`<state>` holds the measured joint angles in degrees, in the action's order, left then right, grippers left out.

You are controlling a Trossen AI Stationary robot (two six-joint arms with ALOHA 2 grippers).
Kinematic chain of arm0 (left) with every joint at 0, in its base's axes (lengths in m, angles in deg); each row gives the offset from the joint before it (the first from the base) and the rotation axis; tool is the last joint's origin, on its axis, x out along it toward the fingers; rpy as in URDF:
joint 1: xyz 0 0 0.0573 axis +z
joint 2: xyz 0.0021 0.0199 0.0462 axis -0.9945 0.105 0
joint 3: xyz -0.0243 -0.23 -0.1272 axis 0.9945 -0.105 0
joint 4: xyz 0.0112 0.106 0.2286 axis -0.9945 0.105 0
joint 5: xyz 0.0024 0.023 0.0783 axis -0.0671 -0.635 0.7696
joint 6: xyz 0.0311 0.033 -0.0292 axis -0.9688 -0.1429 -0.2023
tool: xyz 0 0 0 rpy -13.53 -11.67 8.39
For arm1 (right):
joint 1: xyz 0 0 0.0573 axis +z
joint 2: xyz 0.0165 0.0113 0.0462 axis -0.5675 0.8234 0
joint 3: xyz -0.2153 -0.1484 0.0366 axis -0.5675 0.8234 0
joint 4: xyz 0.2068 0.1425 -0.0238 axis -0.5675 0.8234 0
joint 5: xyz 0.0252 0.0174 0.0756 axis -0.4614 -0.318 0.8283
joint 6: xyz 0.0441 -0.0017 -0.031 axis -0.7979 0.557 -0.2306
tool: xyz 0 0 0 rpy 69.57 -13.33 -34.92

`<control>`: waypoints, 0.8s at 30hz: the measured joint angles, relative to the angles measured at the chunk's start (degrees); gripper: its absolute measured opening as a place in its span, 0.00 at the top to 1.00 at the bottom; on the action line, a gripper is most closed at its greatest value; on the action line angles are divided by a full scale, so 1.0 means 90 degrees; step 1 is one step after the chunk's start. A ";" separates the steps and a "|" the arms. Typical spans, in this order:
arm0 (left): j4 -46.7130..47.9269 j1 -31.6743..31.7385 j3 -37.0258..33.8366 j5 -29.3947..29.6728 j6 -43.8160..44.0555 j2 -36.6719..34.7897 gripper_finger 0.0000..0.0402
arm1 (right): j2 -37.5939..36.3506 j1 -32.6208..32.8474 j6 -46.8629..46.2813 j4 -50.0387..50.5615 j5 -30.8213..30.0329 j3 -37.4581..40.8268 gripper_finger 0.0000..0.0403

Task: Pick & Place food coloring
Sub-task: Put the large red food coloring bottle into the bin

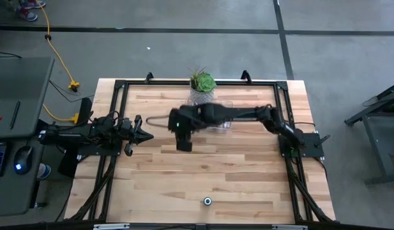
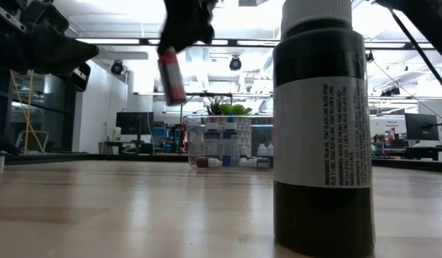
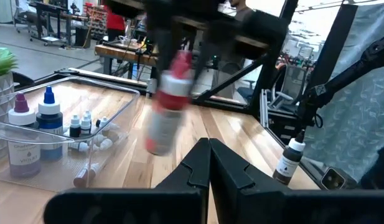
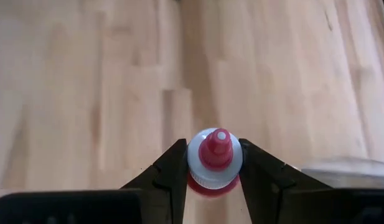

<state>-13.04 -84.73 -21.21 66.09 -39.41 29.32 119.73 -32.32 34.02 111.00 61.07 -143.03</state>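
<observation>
My right gripper (image 4: 211,150) hangs over the middle of the table (image 1: 182,142), shut on a small food coloring bottle (image 2: 170,75) with a red tip and a white cap. The other bottles (image 3: 50,121) stand and lie in the clear tray (image 3: 120,93) by the far edge, a purple one (image 3: 22,149) and a blue one among them. A dark bottle with a white cap (image 2: 321,129) stands upright near the near edge (image 1: 207,202). My left gripper (image 1: 147,135) waits shut at the table's left, pointing right at the held bottle. My right gripper pinches the bottle at its white cap (image 4: 198,163), one finger on each side, coming from above and pointing down. The red tip (image 4: 220,144) points up between the fingers. The bottle's body (image 3: 165,118) hangs below them, lifted clear of the table.
A small potted green plant (image 1: 202,82) stands at the far edge behind the tray (image 1: 223,122). Black frame rails run along the table's left, right and far edges. Bare wood lies between the tray and the dark bottle.
</observation>
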 joint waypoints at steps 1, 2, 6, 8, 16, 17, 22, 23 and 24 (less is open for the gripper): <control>0.0000 0.0000 -0.0002 0.0002 0.0000 -0.0002 1.00 | -0.0007 -0.0116 0.0091 0.0105 0.0084 0.0000 0.72; 0.0000 0.0000 -0.0001 0.0001 0.0000 -0.0001 1.00 | -0.0009 -0.0224 0.0182 0.0172 0.0133 0.0000 0.72; 0.0000 0.0000 0.0000 0.0000 0.0000 -0.0001 1.00 | -0.0084 -0.0580 0.0645 0.0367 0.0180 0.0002 0.72; 0.0000 -0.0002 -0.0002 0.0000 0.0000 0.0000 1.00 | -0.0171 -0.0740 0.0849 0.0339 0.0196 0.0002 0.72; 0.0000 0.0000 -0.0001 -0.0001 0.0000 -0.0001 1.00 | -0.0264 -0.1338 0.1460 0.0330 0.0208 0.0000 0.72; 0.0000 -0.0001 -0.0002 0.0000 0.0000 -0.0002 1.00 | -0.0264 -0.1402 0.1491 0.0417 0.0231 0.0002 0.72; 0.0000 -0.0002 0.0000 0.0000 0.0000 -0.0001 1.00 | -0.0271 -0.1608 0.1694 0.0645 0.0626 0.0001 0.72; 0.0000 -0.0002 -0.0002 0.0000 0.0000 0.0000 1.00 | -0.0273 -0.1628 0.1715 0.0629 0.0665 0.0000 0.72; 0.0000 -0.0002 -0.0002 0.0000 0.0000 0.0000 1.00 | -0.0285 -0.1631 0.1723 0.0584 0.0704 0.0001 0.72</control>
<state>-13.04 -84.75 -21.23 66.09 -39.41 29.32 117.17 -47.00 49.53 116.26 67.40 -143.03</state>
